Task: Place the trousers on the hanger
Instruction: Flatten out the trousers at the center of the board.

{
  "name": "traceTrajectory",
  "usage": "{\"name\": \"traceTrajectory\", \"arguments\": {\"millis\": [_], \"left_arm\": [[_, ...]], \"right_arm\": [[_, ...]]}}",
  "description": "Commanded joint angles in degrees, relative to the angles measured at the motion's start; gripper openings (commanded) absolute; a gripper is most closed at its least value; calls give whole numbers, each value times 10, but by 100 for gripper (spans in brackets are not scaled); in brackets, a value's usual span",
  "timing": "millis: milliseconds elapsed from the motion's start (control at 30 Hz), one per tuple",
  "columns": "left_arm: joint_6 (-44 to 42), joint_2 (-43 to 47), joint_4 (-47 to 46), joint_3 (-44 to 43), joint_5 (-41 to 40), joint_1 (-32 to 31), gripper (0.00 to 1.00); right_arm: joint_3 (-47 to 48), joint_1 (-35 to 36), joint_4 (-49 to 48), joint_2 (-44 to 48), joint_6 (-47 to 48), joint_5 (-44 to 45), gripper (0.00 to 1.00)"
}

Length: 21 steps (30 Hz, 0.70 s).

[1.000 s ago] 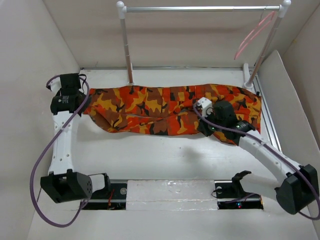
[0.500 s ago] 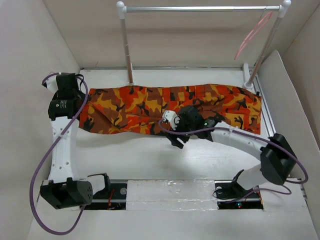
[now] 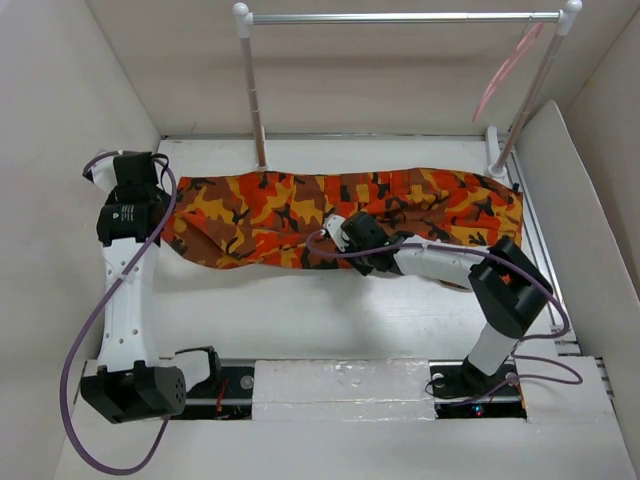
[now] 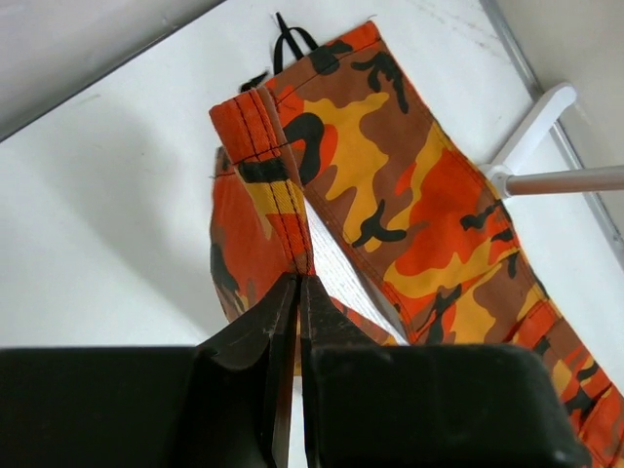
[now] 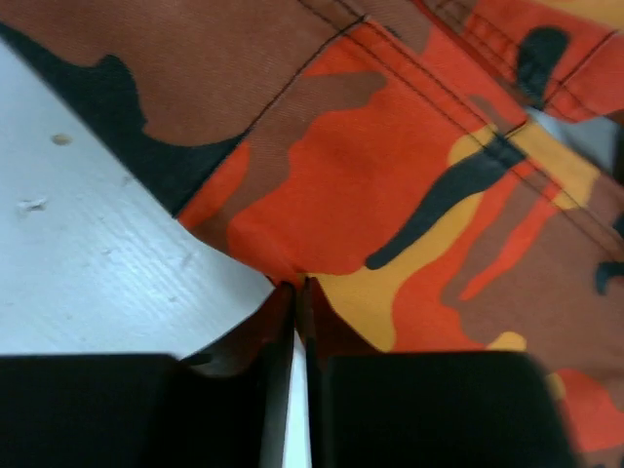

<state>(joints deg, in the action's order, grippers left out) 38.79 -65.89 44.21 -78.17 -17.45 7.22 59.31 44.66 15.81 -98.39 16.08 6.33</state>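
The trousers (image 3: 300, 215) lie mostly spread flat on the table (image 3: 300, 310), just in front of the rail (image 3: 400, 17). They run lengthwise along it, from past its left post across to the foot of its right post. The cloth is mostly smooth, with a few folds mid-length.

The hanger (image 3: 505, 65) hangs by its hook from the right end of the rail's bar, close beside the right post. It is tilted, well above the trousers and not touching them.

The left gripper (image 4: 297, 278) is out beyond the rail's left post, at the left end of the trousers. Its fingers are pressed together on a stitched fold of the cloth's edge, which is lifted high off the table. The small black strap (image 4: 291, 39) sticks out at the far corner of that end.

The right gripper (image 5: 297, 288) is in front of the rail's middle, at the trousers' near edge. Its fingers are closed tight, with the orange-and-brown hem pinched at the tips (the contact itself is half hidden by the fingers). White table shows just left of them. The right arm reaches in low over the cloth from the right-post side.
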Motion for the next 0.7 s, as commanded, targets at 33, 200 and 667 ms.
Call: {"name": "traceTrajectory", "arguments": {"millis": [33, 200, 667], "left_arm": [[-15, 12, -12, 15, -30, 2, 0], [-42, 1, 7, 7, -65, 2, 0], [-128, -140, -36, -4, -138, 3, 0]], "right_arm": [[-8, -11, -52, 38, -15, 52, 0], [-4, -49, 21, 107, -7, 10, 0], [258, -187, 124, -79, 26, -186, 0]]}}
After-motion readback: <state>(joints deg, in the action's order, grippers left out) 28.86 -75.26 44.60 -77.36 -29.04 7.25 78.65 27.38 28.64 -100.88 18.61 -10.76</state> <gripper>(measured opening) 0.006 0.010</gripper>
